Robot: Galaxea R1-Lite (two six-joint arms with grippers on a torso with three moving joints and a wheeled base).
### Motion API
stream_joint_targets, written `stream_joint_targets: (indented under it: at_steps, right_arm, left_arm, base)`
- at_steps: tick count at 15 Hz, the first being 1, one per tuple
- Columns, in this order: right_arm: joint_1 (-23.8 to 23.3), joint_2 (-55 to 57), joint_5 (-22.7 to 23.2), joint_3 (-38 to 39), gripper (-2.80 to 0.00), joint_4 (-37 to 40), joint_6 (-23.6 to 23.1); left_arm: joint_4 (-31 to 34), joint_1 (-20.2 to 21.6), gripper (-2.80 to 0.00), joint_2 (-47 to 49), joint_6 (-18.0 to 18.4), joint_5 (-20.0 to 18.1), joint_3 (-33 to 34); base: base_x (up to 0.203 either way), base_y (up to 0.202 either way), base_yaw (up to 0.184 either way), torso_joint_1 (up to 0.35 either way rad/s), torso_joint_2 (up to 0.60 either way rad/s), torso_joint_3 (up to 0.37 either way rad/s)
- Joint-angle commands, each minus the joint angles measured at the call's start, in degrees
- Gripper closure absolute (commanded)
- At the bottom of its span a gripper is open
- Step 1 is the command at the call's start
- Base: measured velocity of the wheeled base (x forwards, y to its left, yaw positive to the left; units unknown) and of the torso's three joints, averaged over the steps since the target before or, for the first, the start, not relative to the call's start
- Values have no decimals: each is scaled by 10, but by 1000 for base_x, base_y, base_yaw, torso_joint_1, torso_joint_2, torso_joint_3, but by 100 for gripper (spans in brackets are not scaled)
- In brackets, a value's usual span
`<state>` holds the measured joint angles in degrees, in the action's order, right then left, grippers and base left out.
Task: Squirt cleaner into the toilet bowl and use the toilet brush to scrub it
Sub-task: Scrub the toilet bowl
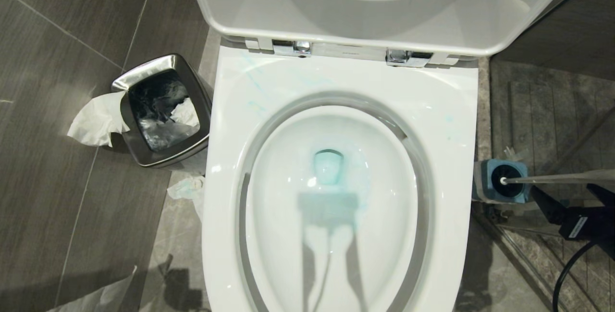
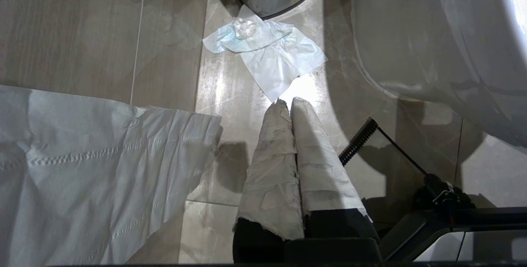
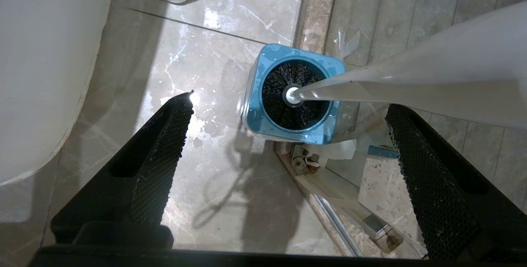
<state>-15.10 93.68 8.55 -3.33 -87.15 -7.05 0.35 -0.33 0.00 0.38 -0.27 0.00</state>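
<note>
You face the toilet bowl [image 1: 331, 216] from above, with seat and lid [image 1: 384, 9] raised against the back. The bowl stands on the tiled floor [image 1: 57, 86]. Pale turquoise cleaner [image 1: 329, 165] tints the water at the drain hole, and thin streaks of it mark the porcelain rim towards the back left.

On the floor at the bowl's left side stands a square steel waste bin [image 1: 163, 110], with white tissue [image 1: 96, 119] hanging over its left edge. A crumpled tissue [image 2: 267, 55] lies on the floor just in front of the bin, close to the bowl's base.

On the floor at the bowl's right side stands the square blue holder [image 3: 292, 92]. The toilet brush [image 3: 294, 94] sits in it, black bristle head down, its white handle leaning out to the right.

The right hand [image 3: 288, 110] hangs above the holder with its jaws spread wide; the handle passes just beside one finger [image 3: 428, 176], and nothing is grasped.

The left hand [image 2: 290, 104] points at the floor left of the bowl, its wrapped fingers pressed together and clenched on nothing.
</note>
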Motion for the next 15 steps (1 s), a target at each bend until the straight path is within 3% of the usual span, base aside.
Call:
stream_joint_targets:
  at_steps: [1, 7, 12, 15]
  right_arm:
    - [0, 1, 1, 0, -280, -5, -1]
    - [-2, -3, 0, 2, -280, -5, -9]
    - [-41, 6, 0, -6, -280, -5, -27]
    - [-43, 42, 0, -46, -280, -5, -26]
  left_arm:
    - [0, 0, 0, 0, -1, 0, 1]
    - [0, 0, 0, 0, -2, 0, 1]
    - [0, 0, 0, 0, 0, 0, 1]
    - [0, 0, 0, 0, 0, 0, 1]
  base:
    - [0, 0, 0, 0, 0, 0]
    - [0, 0, 0, 2, 2, 133]
    - [0, 0, 0, 1, 1, 74]
    - [0, 0, 0, 0, 0, 0]
